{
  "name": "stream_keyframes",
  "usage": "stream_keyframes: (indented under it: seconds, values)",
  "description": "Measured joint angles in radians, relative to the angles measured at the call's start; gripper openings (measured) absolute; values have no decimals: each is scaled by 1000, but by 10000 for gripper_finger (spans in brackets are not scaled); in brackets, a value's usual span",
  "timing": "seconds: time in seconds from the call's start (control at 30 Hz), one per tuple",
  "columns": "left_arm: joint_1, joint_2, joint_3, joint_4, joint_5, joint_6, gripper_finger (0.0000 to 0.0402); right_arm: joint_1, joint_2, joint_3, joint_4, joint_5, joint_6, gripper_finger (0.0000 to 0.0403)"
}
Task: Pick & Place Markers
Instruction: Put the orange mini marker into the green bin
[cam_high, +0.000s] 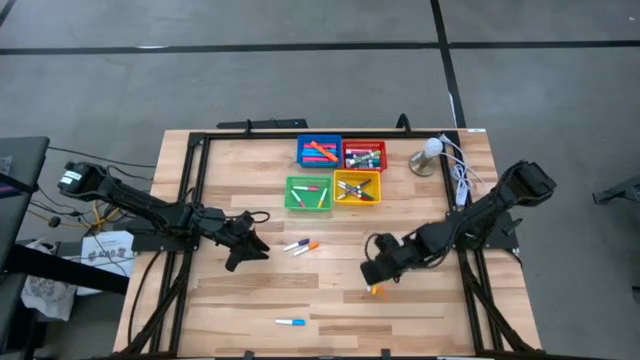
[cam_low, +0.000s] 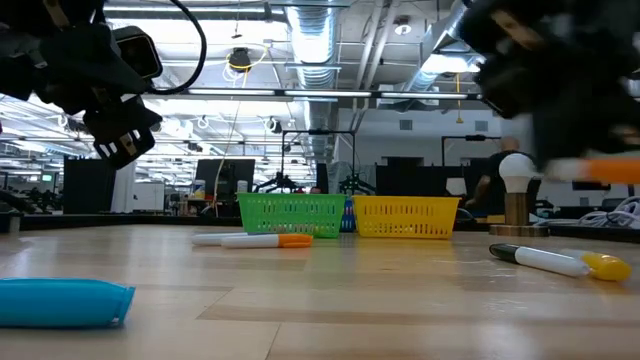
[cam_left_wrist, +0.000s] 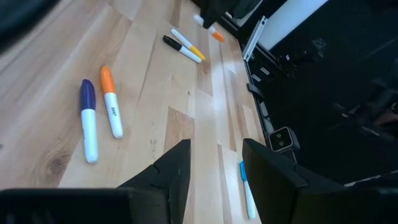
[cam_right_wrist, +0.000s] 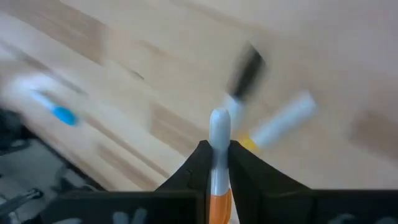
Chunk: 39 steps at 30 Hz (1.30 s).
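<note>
Right gripper (cam_right_wrist: 214, 163) clenched on orange-capped marker (cam_right_wrist: 217, 155), held above table's right-near area; two loose markers (cam_right_wrist: 267, 112) seen below it. Left gripper (cam_left_wrist: 214, 171) released, hovering left of pair of markers (cam_high: 300, 246) at centre. Trays (cam_high: 340, 172) sit far-centre. Marker best carried level, kept clear of tray rims, lowered into matching tray before release; grip kept firm near middle

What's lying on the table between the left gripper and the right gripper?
In the high view, two markers, a purple-capped one and an orange-capped one, lie between the left gripper and the right gripper.
</note>
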Motion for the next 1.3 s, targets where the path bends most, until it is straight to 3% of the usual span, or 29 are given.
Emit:
stream_keyframes:
  seconds: [0.27, 0.4, 0.63, 0.83, 0.97, 1.13, 1.3]
  values:
    - [21, 0, 0, 0, -27, -35, 145, -226, -51, 2, 191, 57, -423, 15]
    - [21, 0, 0, 0, -143, -76, 145, -387, -27, 19, 290, -55, -657, 24]
    - [21, 0, 0, 73, -362, -89, 145, -581, 131, 184, 296, -174, -1029, 17]
    - [21, 8, 0, 164, -510, -83, 145, -633, 242, 370, 283, -305, -1251, 25]
    - [27, 27, 2, 242, -576, -103, 145, -633, 255, 464, 275, -323, -1349, 24]
    - [81, 54, 0, 326, -591, -103, 145, -647, 244, 531, 282, -313, -1420, 19]
    - [163, 104, 4, 573, -523, -105, 145, -665, 243, 560, 297, -304, -1420, 31]
